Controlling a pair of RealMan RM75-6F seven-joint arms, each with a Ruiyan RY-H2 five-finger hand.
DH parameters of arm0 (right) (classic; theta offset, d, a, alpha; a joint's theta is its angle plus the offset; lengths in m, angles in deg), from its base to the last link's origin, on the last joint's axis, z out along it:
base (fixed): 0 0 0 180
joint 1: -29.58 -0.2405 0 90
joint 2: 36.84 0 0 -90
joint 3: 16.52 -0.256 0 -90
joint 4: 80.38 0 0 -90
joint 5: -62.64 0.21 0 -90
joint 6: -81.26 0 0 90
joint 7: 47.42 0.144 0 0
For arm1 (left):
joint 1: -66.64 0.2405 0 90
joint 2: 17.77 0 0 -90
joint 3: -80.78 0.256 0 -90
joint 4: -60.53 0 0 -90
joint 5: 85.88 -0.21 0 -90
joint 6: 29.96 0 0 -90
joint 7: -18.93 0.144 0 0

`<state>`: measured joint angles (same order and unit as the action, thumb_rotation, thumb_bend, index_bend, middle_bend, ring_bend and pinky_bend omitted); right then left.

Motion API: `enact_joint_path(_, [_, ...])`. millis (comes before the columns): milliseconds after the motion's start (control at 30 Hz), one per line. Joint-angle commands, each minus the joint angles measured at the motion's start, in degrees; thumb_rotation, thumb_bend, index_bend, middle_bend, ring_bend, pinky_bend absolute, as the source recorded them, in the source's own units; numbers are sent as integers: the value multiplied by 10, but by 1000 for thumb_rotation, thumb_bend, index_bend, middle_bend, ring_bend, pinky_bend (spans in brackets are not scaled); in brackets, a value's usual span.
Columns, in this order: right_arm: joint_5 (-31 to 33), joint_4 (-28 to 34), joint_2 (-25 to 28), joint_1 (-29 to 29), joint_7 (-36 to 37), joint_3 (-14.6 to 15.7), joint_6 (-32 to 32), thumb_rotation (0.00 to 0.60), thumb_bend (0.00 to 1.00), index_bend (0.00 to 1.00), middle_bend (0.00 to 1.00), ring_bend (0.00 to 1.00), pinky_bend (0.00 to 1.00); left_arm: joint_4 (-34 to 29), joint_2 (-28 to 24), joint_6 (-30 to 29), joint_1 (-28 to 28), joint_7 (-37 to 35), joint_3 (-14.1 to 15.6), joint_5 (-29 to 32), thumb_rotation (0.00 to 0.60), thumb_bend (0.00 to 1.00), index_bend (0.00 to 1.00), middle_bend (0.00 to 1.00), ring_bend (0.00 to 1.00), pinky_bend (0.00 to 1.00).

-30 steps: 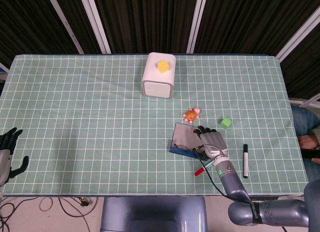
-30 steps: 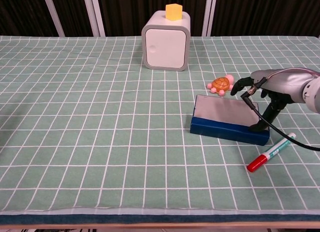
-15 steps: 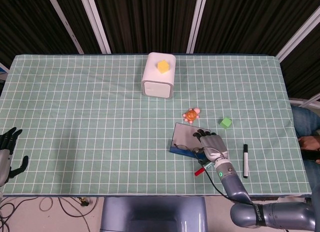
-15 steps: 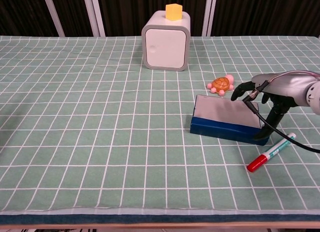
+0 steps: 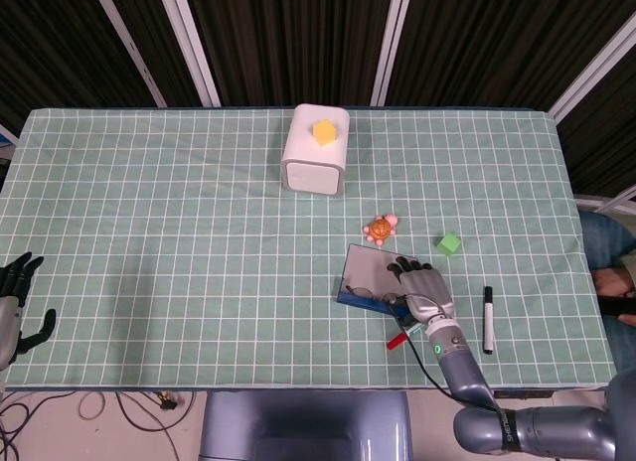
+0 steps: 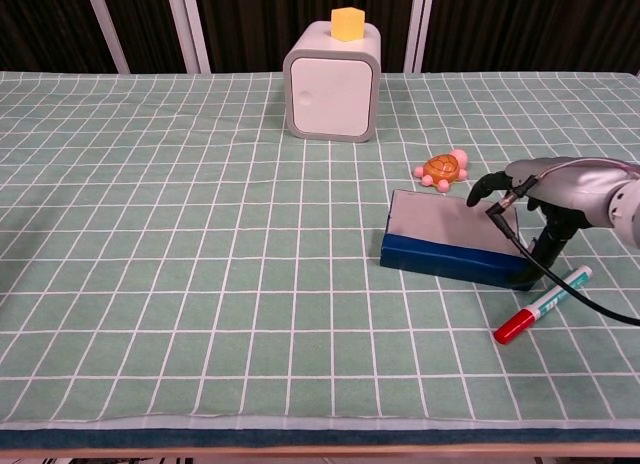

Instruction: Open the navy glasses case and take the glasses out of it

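Fingers (image 6: 478, 192) of our right hand (image 6: 545, 189) curve over the right end of the navy glasses case (image 6: 455, 238), dark tips reaching above its grey lid while the thumb drops down beside the case's right end; we cannot tell whether any tip actually presses the lid. Nothing is held in this hand. From the head view the same hand (image 5: 421, 287) covers the near right part of the case (image 5: 366, 276), which lies shut and flat on the green checked tablecloth (image 5: 179, 232), right of centre and toward our edge of the table.

Our left hand (image 5: 18, 304) hangs off the table's left edge, fingers spread and empty.

Just behind the case sits an orange toy turtle (image 6: 440, 169). A red-capped marker (image 6: 543, 304) lies just in front of the case's right end, and a black marker (image 5: 488, 319) rests farther right. We also see a green cube (image 5: 449, 243) behind the hand, and a white box (image 6: 332, 81) at the centre back with a yellow block (image 6: 347, 23) on top.
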<state>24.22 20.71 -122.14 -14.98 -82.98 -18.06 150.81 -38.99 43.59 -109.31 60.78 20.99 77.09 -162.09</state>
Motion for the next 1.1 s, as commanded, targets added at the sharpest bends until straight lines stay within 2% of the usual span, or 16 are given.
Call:
enact_joint_path(33, [-11, -13, -9, 8, 4, -2, 4, 600, 132, 202, 138, 186, 230, 0, 0, 0, 0, 0, 0, 0, 600, 439, 48, 0, 0, 0])
enact_joint_path(367, [-19, -65, -30, 17, 5, -27, -1, 600, 132, 202, 148, 190, 230, -1, 0, 0, 0, -1, 0, 1, 600, 439, 48, 0, 0, 0])
enact_joint_path(1100, [29, -180, -48, -13, -26, -104, -57, 600, 131, 203, 155, 191, 230, -1, -1, 0, 1, -1, 0, 0, 600, 439, 48, 0, 0, 0])
